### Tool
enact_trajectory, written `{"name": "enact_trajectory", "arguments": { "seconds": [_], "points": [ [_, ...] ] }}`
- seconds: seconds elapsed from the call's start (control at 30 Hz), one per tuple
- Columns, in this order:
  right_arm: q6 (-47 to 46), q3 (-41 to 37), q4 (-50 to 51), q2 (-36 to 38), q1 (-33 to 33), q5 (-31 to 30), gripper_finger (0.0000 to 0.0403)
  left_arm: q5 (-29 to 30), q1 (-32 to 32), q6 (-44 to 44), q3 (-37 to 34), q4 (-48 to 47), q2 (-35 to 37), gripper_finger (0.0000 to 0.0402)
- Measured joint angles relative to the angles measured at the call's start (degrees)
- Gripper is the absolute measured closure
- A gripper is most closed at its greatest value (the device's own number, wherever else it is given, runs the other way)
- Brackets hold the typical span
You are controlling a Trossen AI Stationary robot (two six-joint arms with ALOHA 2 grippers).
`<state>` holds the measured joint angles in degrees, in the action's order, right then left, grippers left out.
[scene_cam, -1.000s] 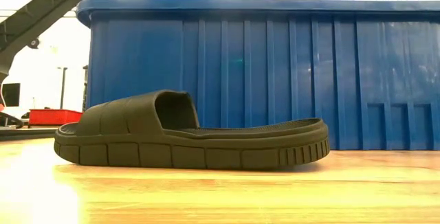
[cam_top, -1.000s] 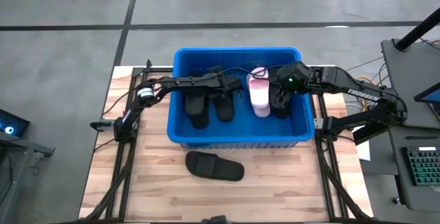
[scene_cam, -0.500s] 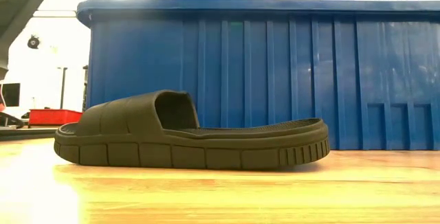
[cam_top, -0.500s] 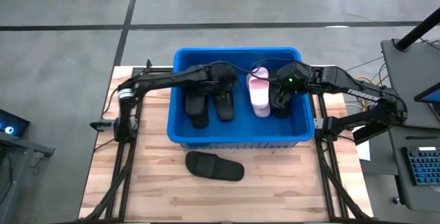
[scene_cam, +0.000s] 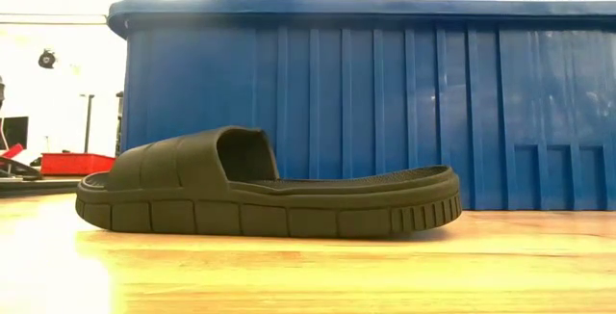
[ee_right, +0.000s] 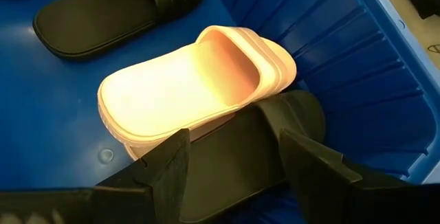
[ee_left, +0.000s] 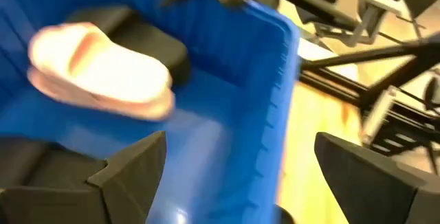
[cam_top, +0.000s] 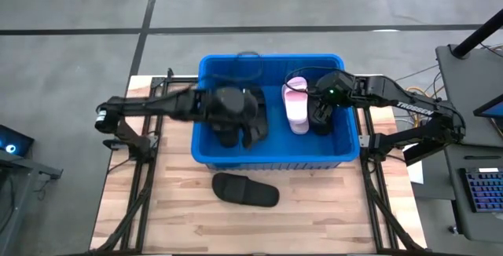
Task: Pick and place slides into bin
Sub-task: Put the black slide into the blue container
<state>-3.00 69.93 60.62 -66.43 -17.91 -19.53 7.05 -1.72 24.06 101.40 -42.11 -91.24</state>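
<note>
the blue bin (cam_top: 206, 159) stands toward the far side of the wooden table (cam_top: 314, 217) and holds several slides: two black ones under the left arm, a pale pink slide (cam_top: 295, 108) and a black slide (ee_right: 227, 152) lying against it on the right. one black slide on the table (cam_top: 246, 189) lies just in front of the bin's near wall, strap end toward the left arm's side, apart from the wall in the low view. the left gripper (ee_left: 237, 172) hangs over the bin's left half, fingers spread wide and empty, with the bin's wall and rim between them in its wrist view. the right gripper (ee_right: 230, 159) is high over the bin's right half, fingers apart over the black slide beside the pink one, gripping nothing. the step in hand appears to be fetching the last slide outside the bin. to do it well, the left arm should clear the rim before dropping, come down over the wide strap, close across it, and lift high enough that the sole passes the rim. the left arm is smeared in the high view, so its gripper's outline and the black slides beneath it are hard to separate. the low view hides the bin's contents entirely. the count of black slides inside cannot be fixed.
</note>
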Motion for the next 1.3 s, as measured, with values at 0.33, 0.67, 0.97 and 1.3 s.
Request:
{"name": "enact_trajectory", "arguments": {
  "seconds": [0.33,0.67,0.97,1.3],
  "points": [
    [-1.49,0.00,0.02,0.00,0.00,0.04,0.0188,7.53,-13.92,28.93,-1.39,-10.32,-5.39,0.0047],
    [3.23,0.00,0.46,0.00,0.00,0.19,0.0188,5.29,-22.84,56.45,-1.22,-10.03,-15.01,0.0047],
    [5.78,0.00,0.43,0.00,0.00,0.16,0.0188,4.43,-24.24,67.65,-1.20,-16.53,-24.16,0.0047],
    [7.58,0.00,0.37,0.00,0.00,0.15,0.0188,3.78,-24.15,76.82,-1.16,-26.79,-29.96,0.0047]
  ]
}}
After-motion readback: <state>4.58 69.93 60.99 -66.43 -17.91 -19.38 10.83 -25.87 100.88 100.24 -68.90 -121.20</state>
